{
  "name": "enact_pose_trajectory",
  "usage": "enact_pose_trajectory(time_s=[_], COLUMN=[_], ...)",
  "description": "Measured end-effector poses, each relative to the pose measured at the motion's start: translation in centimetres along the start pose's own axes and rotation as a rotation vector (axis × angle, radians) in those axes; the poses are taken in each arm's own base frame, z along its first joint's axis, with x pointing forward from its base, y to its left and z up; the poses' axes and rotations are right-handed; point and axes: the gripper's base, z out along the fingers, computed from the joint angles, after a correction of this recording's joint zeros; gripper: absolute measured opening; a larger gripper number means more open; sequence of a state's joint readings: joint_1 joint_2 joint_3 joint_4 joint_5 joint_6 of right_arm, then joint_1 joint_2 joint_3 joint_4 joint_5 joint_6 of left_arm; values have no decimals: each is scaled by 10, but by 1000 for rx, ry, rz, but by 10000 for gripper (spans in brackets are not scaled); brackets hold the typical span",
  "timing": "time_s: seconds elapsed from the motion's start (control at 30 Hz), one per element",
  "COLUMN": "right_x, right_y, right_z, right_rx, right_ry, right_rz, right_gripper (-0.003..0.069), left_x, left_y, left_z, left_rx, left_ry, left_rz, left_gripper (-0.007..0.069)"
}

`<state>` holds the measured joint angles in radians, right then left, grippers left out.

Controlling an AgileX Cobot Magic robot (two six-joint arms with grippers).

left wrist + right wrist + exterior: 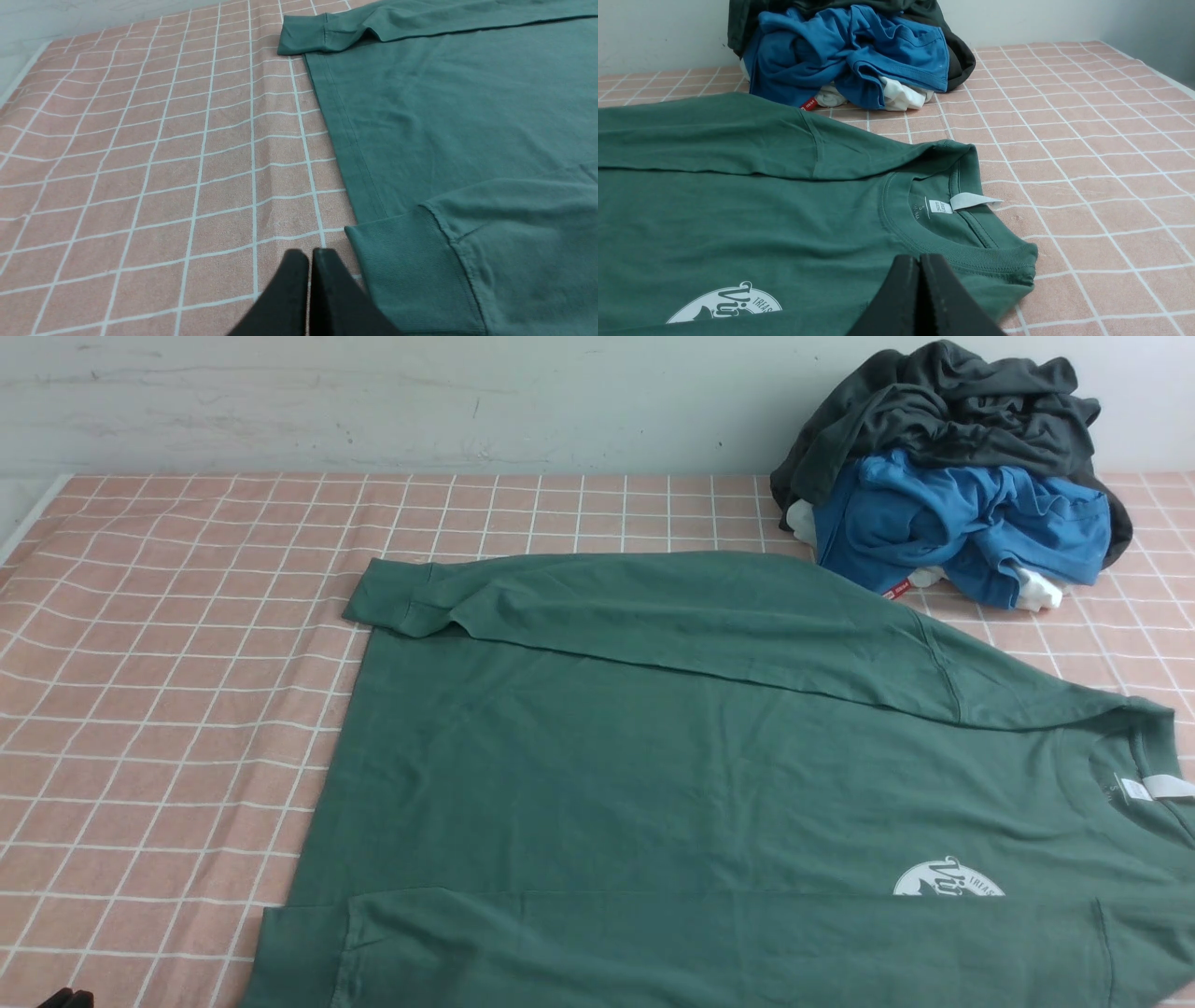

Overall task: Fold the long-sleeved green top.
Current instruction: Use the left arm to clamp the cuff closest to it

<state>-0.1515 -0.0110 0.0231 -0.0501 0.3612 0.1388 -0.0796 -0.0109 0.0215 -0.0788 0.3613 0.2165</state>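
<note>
In the front view, the large dull forest-green cotton long-sleeved top [653, 775] lay flat on the pink, white-checked tablecloth [168, 709], neck to the right. Its near edge ran out of frame, and the near sleeve [709, 943] hid half of the white round chest print [948, 879]. The crumpled bright blue garment [952, 523] and dark charcoal-grey garment [943, 401] sat near the far shoulder, so a wide lift might snag them.

In the left wrist view, the left gripper [309, 254] was empty, fingers pressed together, just beside the ribbed cuff [402, 275]. Pinching the cuff alone could drag that sleeve out of place.

In the right wrist view, the right gripper [919, 261], likewise closed and empty, hung by the collar. It was not touching the cloth.
</note>
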Motion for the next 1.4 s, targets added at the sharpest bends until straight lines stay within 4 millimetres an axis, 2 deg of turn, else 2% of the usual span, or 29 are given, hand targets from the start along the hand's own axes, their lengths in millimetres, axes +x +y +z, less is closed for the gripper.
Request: enact_pose_trajectory(time_s=[0.2, 0.33, 0.53, 0.7, 0.77, 0.83, 0.9, 0.93, 0.97, 1.03, 1.13, 1.17, 1.2, 1.27, 1.3, 1.33, 1.4], right_x=[0, -7, -39, -63, -67, -67, -68, -71, -81, -99, -122, -123, -129, -130, -129, -124, -115], right_y=[0, 1, 6, 10, 12, 14, 17, 18, 21, 23, 21, 20, 17, 14, 14, 14, 18], right_z=[0, 0, -9, -27, -31, -32, -31, -31, -32, -29, -16, -15, -3, 10, 17, 30, 44], right_rx=[1, -10, -70, -203, -250, -278, -293, -295, -293, -257, -169, -162, -114, -69, -53, -28, -20], right_ry=[-5, -86, -460, -772, -819, -824, -803, -782, -746, -646, -465, -452, -347, -238, -181, -64, 93], right_rz=[-9, -15, 10, 197, 237, 228, 197, 175, 127, 66, -29, -34, -54, -34, -15, 15, 39], right_gripper=[-14, -14, -14, -14, -14, -14, -14, -14, -14, -14, -14, -14, -14, -14, -14, -14, -14], left_x=[-1, -9, -37, -58, -64, -73, -96, -105, -129, -166, -193, -194, -196, -189, -184, -171, -153], left_y=[0, 2, 8, 13, 16, 17, 19, 20, 22, 26, 30, 30, 30, 30, 29, 27, 22], left_z=[0, 0, -8, -22, -29, -33, -39, -41, -43, -39, -11, -9, 17, 46, 56, 79, 103], left_rx=[-4, -26, -98, -127, -104, -72, -40, -31, -13, -4, -9, -10, -13, -14, -11, 2, 42], left_ry=[-16, -115, -442, -722, -827, -858, -848, -832, -772, -627, -387, -369, -204, -2, 89, 281, 507], left_rz=[0, 0, 3, -101, -219, -295, -337, -347, -359, -360, -347, -346, -341, -315, -305, -283, -257], left_gripper=[-3, -3, -3, -3, -3, -3, -3, -3, -3, -3, -3, -3, -3, -3, -3, -3, -3])
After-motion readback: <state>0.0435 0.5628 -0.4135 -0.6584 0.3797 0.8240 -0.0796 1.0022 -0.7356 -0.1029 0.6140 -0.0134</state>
